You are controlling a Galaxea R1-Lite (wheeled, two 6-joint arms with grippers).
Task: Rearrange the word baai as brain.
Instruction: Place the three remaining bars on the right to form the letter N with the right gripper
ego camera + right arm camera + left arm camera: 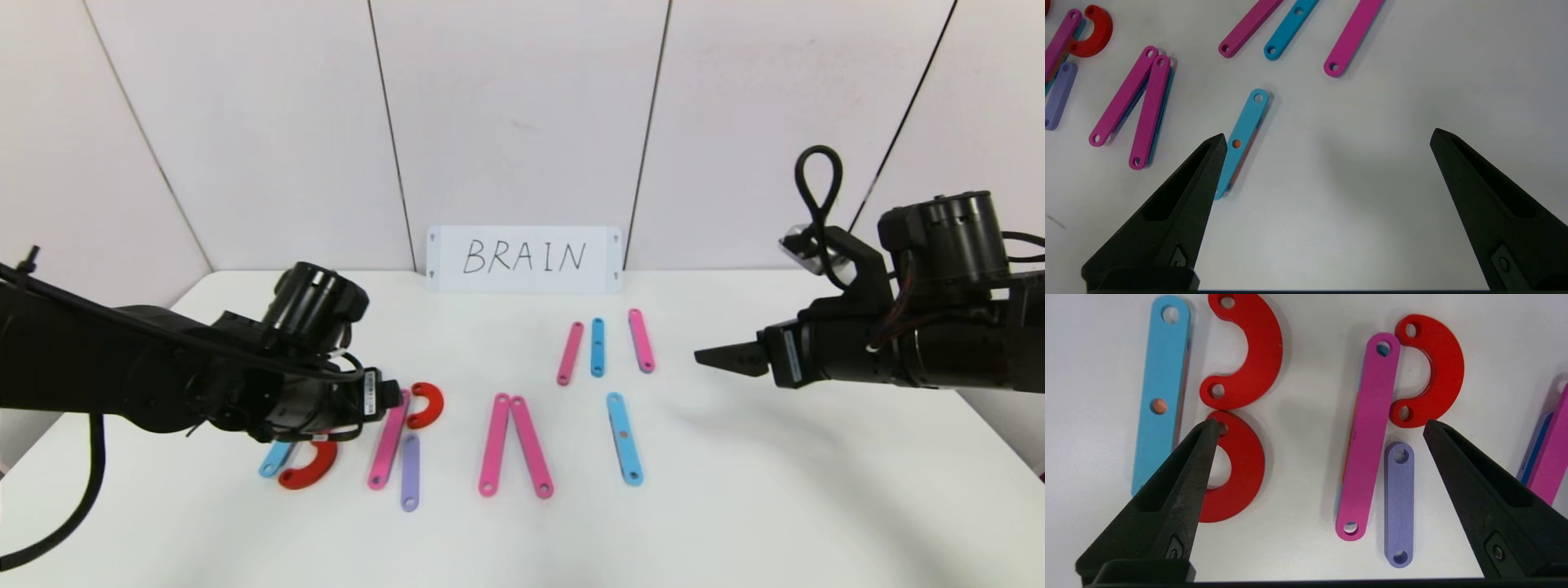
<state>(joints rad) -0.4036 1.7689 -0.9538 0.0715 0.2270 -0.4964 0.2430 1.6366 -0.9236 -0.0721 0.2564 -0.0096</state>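
The word brai lies as flat plastic pieces on the white table (735, 490). At the left, a light-blue bar (1161, 396) with two red hooks (1253, 351) beside it makes a B. A pink bar (1370, 433), a red hook (1437, 371) and a short purple bar (1399, 502) stand next to it. My left gripper (1321, 424) hovers open over these pieces, holding nothing. Two pink bars (513, 445) form an inverted V, with a light-blue bar (624, 438) to their right. My right gripper (1329, 134) is open above bare table beside that bar (1245, 134).
A white card (523, 258) with handwritten BRAIN leans on the back wall. In front of it lie three loose bars: pink (570, 353), light-blue (598, 347) and pink (641, 340). The table's edge runs close along the right.
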